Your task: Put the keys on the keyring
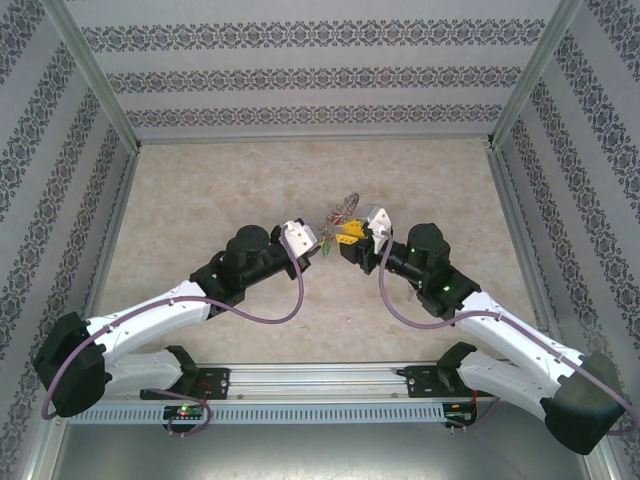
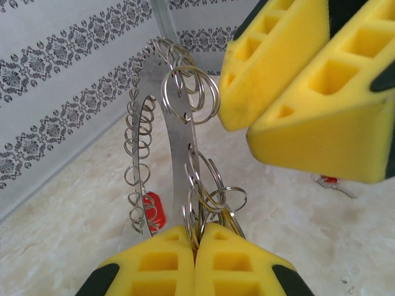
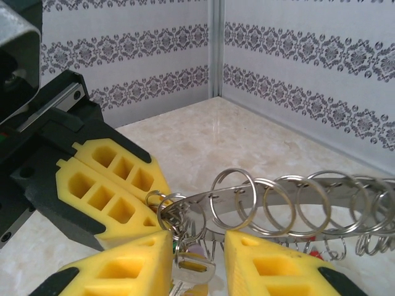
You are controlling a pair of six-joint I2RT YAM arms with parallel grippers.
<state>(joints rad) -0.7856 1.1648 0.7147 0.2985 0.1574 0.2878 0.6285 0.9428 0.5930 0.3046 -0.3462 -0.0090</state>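
Observation:
The keyring (image 1: 346, 207), a grey metal hoop fringed with silvery links, is held up off the table between both grippers. My left gripper (image 2: 197, 237) is shut on the keyring's (image 2: 179, 154) rim and a cluster of links. A red key tag (image 2: 152, 208) hangs from the hoop's far side. My right gripper (image 3: 197, 262) stands open just below the keyring (image 3: 296, 203), and a silver key with a lilac tag (image 3: 199, 269) hangs between its fingers. The left fingers (image 3: 117, 191) sit close to the left of it. In the top view the left gripper (image 1: 320, 243) and right gripper (image 1: 350, 240) nearly touch.
A small red-headed key (image 2: 331, 182) lies on the marble tabletop (image 1: 200, 200) to the right of the hoop. Patterned walls (image 1: 300, 70) and metal frame posts (image 1: 520, 90) enclose the table on three sides.

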